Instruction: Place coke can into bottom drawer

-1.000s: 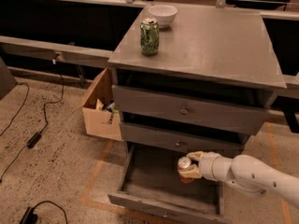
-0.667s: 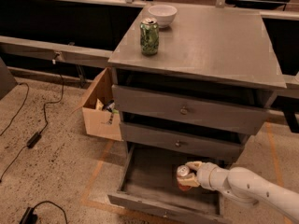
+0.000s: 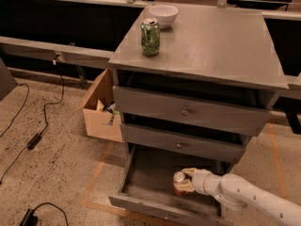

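Observation:
The coke can [image 3: 179, 183], red-orange with a silver top, stands upright inside the bottom drawer [image 3: 146, 178], which is pulled out at the foot of the grey cabinet. My gripper [image 3: 184, 181] reaches in from the right on a white arm and its pale fingers [image 3: 189, 172] are closed around the can, low over the drawer floor at its right side. The two upper drawers, each with a small round knob, are pushed in.
A green can [image 3: 150, 37] and a white bowl [image 3: 163, 15] stand on the cabinet top [image 3: 221, 46]. An open cardboard box [image 3: 101, 109] sits on the floor left of the cabinet. Black cables [image 3: 33, 140] lie on the floor at left.
My gripper has carried the coke can down from the level of the drawer's front opening into the bottom drawer, close to its floor.

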